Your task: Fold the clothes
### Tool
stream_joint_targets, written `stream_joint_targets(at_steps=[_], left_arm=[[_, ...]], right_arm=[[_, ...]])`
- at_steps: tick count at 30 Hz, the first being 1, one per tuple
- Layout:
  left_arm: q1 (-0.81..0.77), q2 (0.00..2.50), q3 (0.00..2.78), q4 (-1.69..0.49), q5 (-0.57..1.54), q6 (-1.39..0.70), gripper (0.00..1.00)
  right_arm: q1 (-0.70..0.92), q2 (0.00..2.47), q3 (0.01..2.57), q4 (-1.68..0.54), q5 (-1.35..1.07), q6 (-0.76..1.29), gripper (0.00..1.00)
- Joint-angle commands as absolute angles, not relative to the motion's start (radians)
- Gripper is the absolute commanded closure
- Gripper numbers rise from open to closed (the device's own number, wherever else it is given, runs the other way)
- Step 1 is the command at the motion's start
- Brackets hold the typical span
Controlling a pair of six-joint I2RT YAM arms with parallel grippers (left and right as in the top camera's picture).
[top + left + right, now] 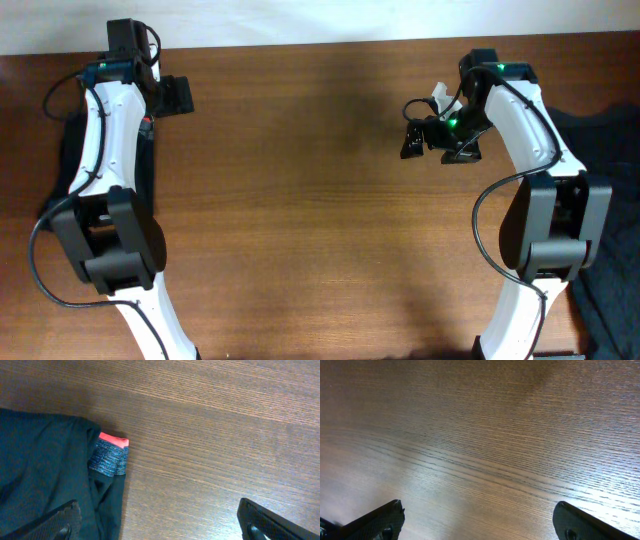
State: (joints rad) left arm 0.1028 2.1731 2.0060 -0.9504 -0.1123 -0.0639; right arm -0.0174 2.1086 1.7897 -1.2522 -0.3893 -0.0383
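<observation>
At the table's left edge, a pair of black trousers (45, 470) lies folded, its grey waistband (109, 456) with a red rim poking out onto bare wood. The left gripper (157, 512) hovers over that same edge of the table (320, 220), jaws spread wide, holding nothing. The right gripper (477, 512) hangs over the table's right side, likewise spread wide and empty. The trousers are already folded.
</observation>
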Motion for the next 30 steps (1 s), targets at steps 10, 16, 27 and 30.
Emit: stream_joint_targets(at_steps=[10, 16, 27, 30], left_arm=[[0.105, 2.172, 2.017, -0.952, -0.109, -0.059, 0.01], [0.105, 2.172, 2.017, -0.952, -0.109, -0.059, 0.00], [0.105, 2.172, 2.017, -0.952, -0.109, -0.059, 0.01], [0.105, 2.172, 2.017, -0.952, -0.109, -0.059, 0.01]], right_arm=[[-0.020, 2.084, 1.798, -1.250, -0.383, -0.045, 0.01], [-0.009, 2.023, 1.798, -1.250, -0.383, -0.045, 0.01], [0.120, 1.579, 1.798, -1.250, -0.381, -0.045, 0.01], [0.175, 1.456, 1.798, -1.249, -0.380, -0.045, 0.01]])
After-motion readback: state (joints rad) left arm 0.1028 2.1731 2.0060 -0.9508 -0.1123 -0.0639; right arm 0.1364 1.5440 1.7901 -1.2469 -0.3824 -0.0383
